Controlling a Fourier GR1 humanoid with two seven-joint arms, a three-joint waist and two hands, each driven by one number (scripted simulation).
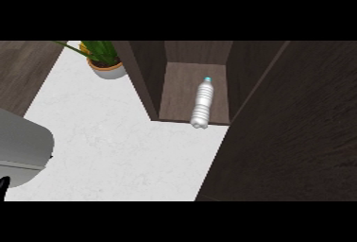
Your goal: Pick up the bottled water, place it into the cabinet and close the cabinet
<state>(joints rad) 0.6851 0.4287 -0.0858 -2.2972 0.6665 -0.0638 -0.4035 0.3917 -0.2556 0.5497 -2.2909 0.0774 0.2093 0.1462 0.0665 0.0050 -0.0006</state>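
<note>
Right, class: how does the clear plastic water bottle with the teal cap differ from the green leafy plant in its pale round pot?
The water bottle lies on its side; the potted plant stands upright. The bottle is inside the dark wooden cabinet; the plant sits on the white marbled counter left of it. The bottle is long and slim, the plant short and bushy. Both rest untouched.

Table [125,142]: white, with faint grey marble veining; cabinet [145,71]: dark brown wood grain, its inner floor a paler brown. One bottled water [202,101]: clear, silvery-white ribbed body with a teal cap; plant [101,51]: green leaves, in a pot [111,72] with tan rim and pale grey-white body. One forearm [21,146]: plain grey.
</note>
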